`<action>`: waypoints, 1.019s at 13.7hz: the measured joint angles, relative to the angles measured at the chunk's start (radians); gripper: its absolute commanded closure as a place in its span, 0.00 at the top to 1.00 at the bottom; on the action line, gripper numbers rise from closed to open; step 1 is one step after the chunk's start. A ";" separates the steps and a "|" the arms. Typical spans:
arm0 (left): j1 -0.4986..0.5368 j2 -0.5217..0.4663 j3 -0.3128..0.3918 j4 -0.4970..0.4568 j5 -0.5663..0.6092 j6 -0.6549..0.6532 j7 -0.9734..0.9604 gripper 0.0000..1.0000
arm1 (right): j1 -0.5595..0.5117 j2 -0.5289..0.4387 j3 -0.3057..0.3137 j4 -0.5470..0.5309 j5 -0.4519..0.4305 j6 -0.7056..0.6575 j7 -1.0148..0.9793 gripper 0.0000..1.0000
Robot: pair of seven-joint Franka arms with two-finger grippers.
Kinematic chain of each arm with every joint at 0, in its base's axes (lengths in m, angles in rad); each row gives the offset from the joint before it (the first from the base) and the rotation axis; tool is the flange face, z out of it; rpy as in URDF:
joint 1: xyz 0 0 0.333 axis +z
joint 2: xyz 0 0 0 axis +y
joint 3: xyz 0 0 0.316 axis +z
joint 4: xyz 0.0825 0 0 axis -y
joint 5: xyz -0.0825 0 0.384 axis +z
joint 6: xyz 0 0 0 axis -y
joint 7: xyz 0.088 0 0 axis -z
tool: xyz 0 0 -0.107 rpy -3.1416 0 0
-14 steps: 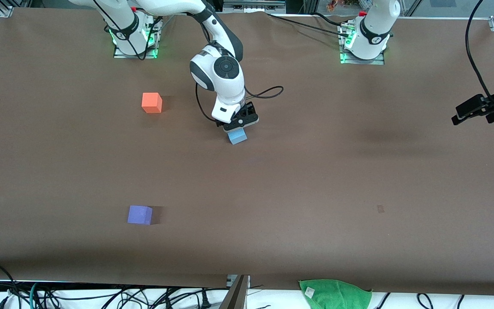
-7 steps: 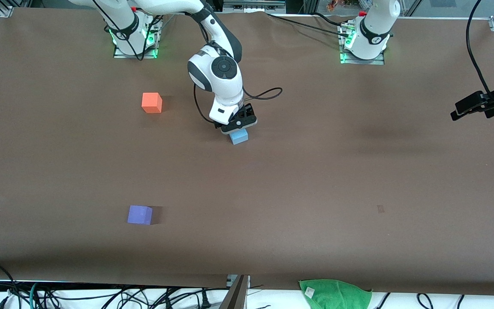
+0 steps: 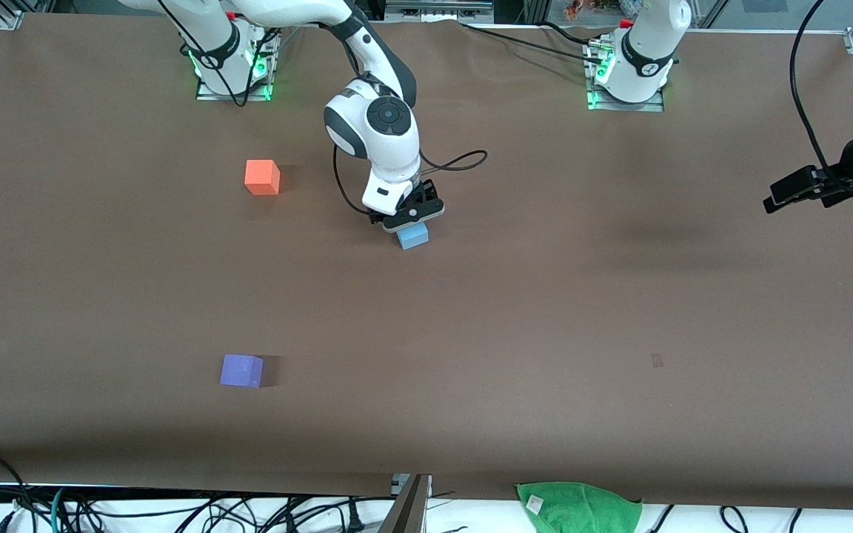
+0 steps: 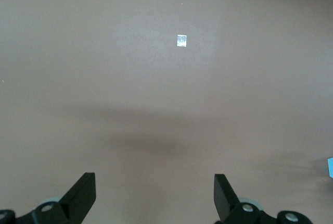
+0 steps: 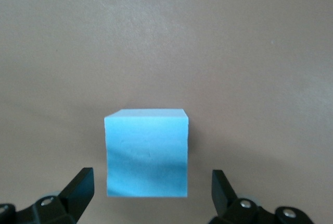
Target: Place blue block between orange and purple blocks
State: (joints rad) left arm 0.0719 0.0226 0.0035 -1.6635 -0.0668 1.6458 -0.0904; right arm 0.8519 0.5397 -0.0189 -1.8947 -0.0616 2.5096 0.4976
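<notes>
Fingers of the right gripper (image 3: 413, 219) stood wide apart directly over the blue block (image 3: 413, 235), and in the right wrist view the block (image 5: 146, 152) sat squarely between the two fingertips (image 5: 78, 187), its flat sides facing them and clear of both, so a straight drop looked enough to bracket it. The cube had no long axis, so no wrist turn seemed needed. It rested on the brown table (image 3: 545, 311) untouched, and the right arm was plainly the nearer one. From the blue block, the orange block (image 3: 262, 177) lay toward the right arm's end and a little farther from the front camera; the purple block (image 3: 241, 370) lay toward that same end but much nearer the camera. The gap between those two was well clear of the blue block, with nothing in the way. The left gripper (image 3: 804, 189) waited, fingers spread, high over open table on the left arm's side.
</notes>
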 measured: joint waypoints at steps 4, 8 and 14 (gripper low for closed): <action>-0.042 0.000 0.043 0.003 0.000 -0.001 -0.005 1.00 | 0.000 0.025 0.000 0.011 0.000 0.018 0.000 1.00; -0.047 0.000 0.045 0.012 0.000 -0.002 -0.005 1.00 | 0.000 0.051 0.000 0.013 0.000 0.057 0.000 0.99; -0.054 0.014 0.046 0.012 0.000 -0.023 -0.005 1.00 | 0.000 0.073 -0.002 0.027 -0.001 0.093 0.000 0.36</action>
State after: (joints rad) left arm 0.0178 0.0369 0.0492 -1.6517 -0.0668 1.6228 -0.0952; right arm 0.8524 0.6125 -0.0212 -1.8676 -0.0624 2.6028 0.4976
